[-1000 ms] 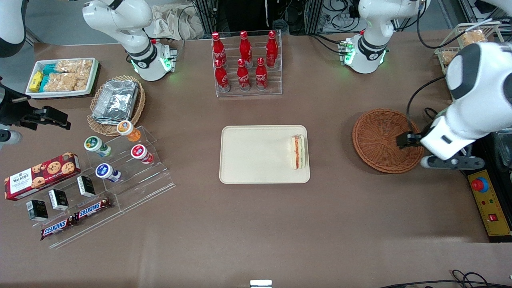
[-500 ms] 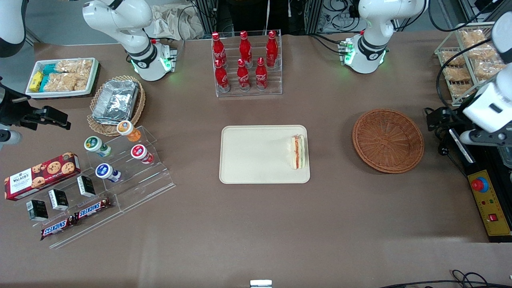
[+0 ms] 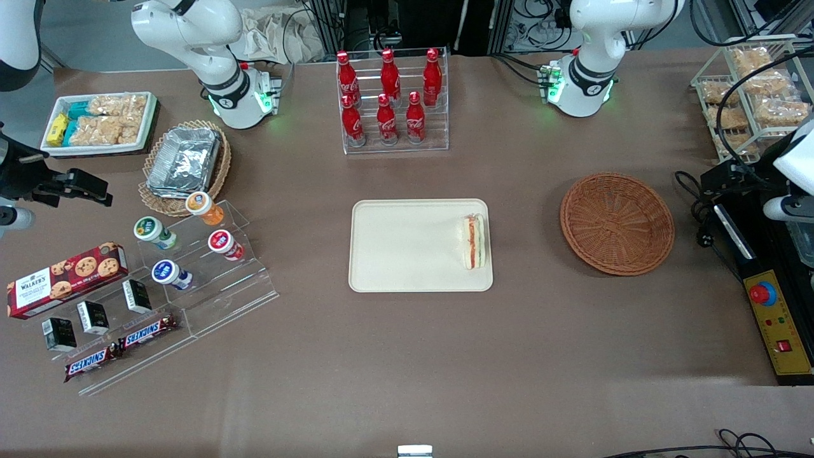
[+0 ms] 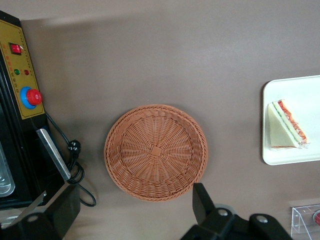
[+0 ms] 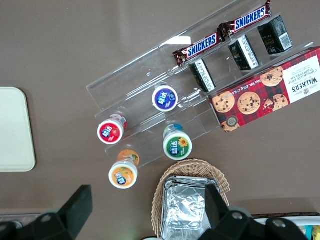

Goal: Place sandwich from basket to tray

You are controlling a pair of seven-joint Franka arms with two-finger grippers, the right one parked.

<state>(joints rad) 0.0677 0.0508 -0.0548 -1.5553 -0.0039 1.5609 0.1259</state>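
hovering high above the table at the working arm's end, the gripper (image 4: 132,212) hangs released and holds nothing, fingers (image 4: 202,200) spread wide. directly beneath it sits the wicker basket (image 4: 155,151), still bare. well apart from the gripper, the sandwich (image 3: 474,241) lies flat on the cream tray (image 3: 407,245), near the rim closest to the basket, likely the shortest reach. the task looks done.

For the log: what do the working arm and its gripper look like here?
The left arm has glossy white shells with a dark grey joint band and black cables looping off it. Its gripper is matte black, with two blocky, angular fingers showing screw heads at their bases.
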